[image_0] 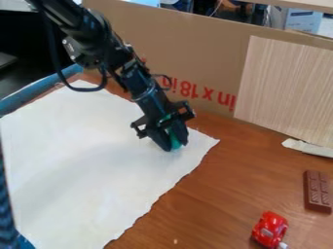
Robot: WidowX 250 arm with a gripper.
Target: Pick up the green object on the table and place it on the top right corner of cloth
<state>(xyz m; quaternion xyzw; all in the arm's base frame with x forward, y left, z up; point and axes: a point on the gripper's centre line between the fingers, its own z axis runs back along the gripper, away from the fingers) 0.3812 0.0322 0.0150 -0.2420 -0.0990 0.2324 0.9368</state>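
Your table [211,202] carries a white cloth [78,165] toward eight o'clock. Your gripper [172,142] points down at the cloth's two o'clock side. A chocolate bar [317,191] lies at four o'clock, a red toy car [269,228] at five. You have the green object [175,139] pinched between the fingers, near the cloth's corner.

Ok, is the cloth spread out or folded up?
Spread out: the white cloth lies flat across the table, with no part doubled over in view.
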